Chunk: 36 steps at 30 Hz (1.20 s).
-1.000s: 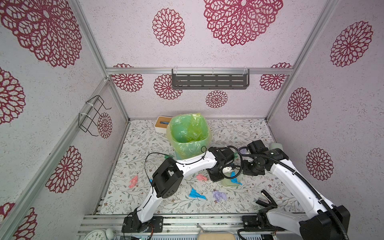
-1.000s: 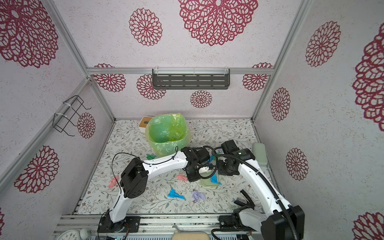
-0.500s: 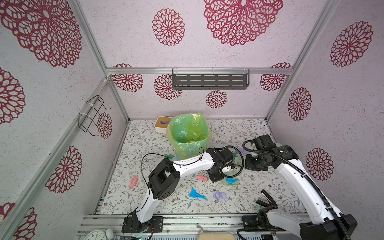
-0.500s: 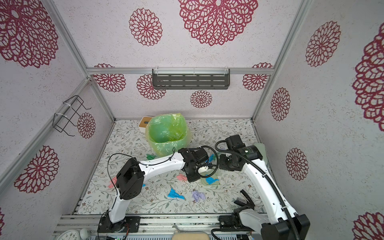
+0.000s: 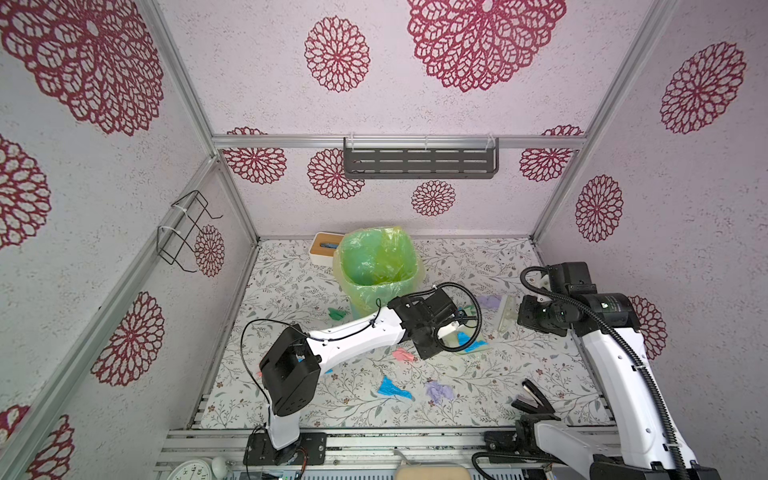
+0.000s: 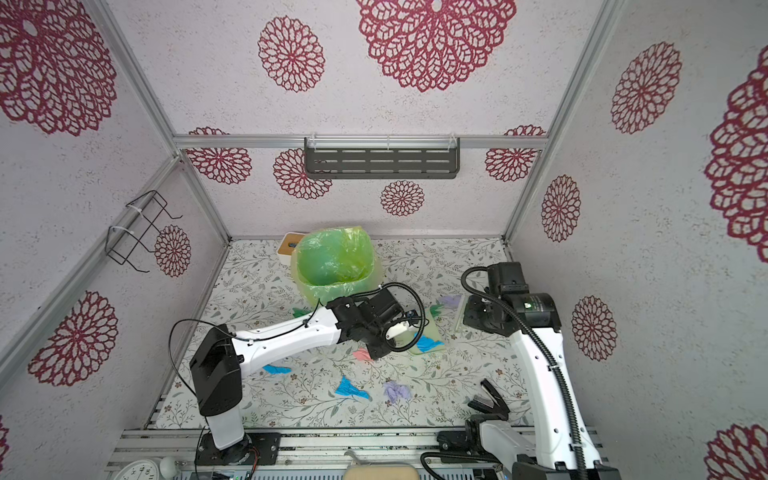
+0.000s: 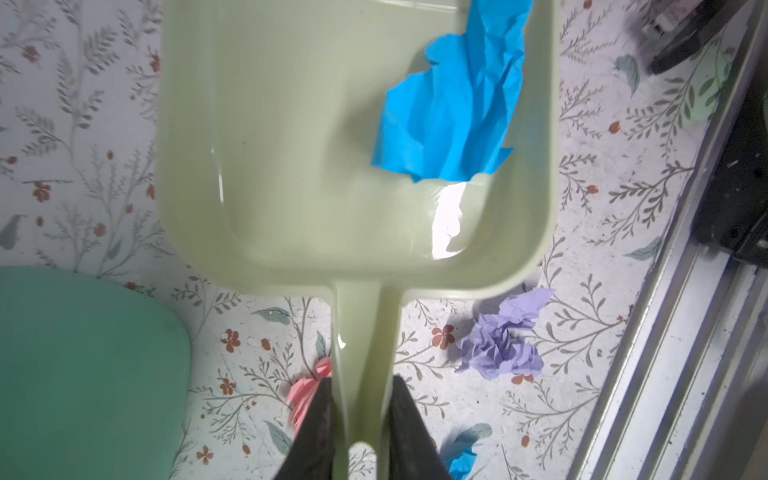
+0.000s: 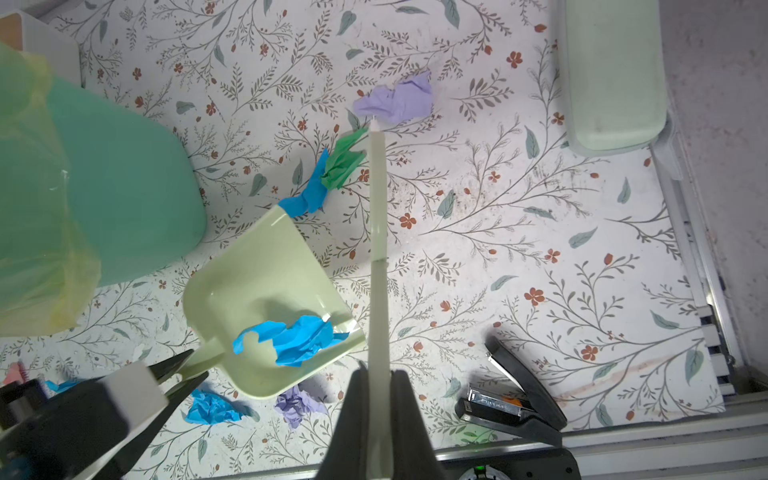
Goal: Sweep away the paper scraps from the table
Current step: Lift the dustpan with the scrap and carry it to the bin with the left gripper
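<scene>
I list for the table (image 5: 291, 266): bin (image 5: 361, 297) stands centre back; box (image 5: 323, 249) behind it, leftward; dustpan (image 7: 311, 166) in front of the bin, to its right, one scrap (image 7: 449, 108) in it; brush (image 5: 506, 313) further right; more paper scraps (image 5: 392, 388) on the table before the dustpan; stapler (image 5: 536, 401) front right.

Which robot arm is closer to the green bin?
Left. The left end effector, gripping the dustpan, is just beside the bin; the right end effector, gripping the brush, is farther off rightward.
</scene>
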{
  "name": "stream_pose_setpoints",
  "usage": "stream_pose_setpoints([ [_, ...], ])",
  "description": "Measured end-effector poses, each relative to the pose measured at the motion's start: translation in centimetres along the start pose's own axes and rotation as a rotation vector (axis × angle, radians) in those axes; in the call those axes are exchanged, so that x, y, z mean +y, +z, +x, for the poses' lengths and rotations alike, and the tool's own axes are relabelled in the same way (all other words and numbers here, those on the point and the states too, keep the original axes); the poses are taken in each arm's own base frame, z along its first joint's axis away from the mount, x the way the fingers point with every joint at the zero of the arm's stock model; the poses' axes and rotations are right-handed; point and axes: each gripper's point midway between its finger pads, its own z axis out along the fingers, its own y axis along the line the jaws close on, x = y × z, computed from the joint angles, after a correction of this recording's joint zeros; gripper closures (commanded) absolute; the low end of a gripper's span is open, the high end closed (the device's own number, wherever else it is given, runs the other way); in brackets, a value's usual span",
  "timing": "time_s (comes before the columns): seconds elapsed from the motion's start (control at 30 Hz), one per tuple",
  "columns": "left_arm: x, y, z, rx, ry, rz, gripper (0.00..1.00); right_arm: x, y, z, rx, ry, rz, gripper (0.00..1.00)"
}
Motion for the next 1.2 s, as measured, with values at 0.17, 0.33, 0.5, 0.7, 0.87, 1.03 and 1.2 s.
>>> stream_pose_setpoints([
  [0.17, 0.4, -2.6, -1.2, -0.069, -0.012, -0.027, 0.96, -0.5, 0.0, -0.5, -0.014, 0.017, 0.004, 1.0],
  [0.33, 0.7, -5.3, -1.8, -0.116, -0.031, -0.045, 0.96, -0.6, 0.1, -1.0, -0.029, 0.031, -0.011, 1.0],
  [0.5, 0.9, -8.7, -3.1, -0.163, -0.058, -0.058, 0.96, -0.4, 0.5, -1.1, -0.035, 0.038, -0.03, 1.0],
  [0.7, 0.8, -13.0, -4.5, -0.217, -0.086, -0.072, 0.95, -0.2, 0.8, -0.9, -0.03, 0.041, -0.05, 1.0],
  [0.87, 1.0, -16.2, -5.4, -0.254, -0.11, -0.09, 0.96, 0.1, 0.7, -1.2, -0.044, 0.041, -0.073, 1.0],
  [1.03, 1.7, -18.6, -5.4, -0.26, -0.142, -0.129, 0.95, 0.3, 0.7, -1.4, -0.052, 0.038, -0.084, 1.0],
  [1.2, 2.6, -20.7, -5.0, -0.257, -0.177, -0.181, 0.95, 0.2, 0.7, -1.5, -0.055, 0.032, -0.082, 1.0],
])
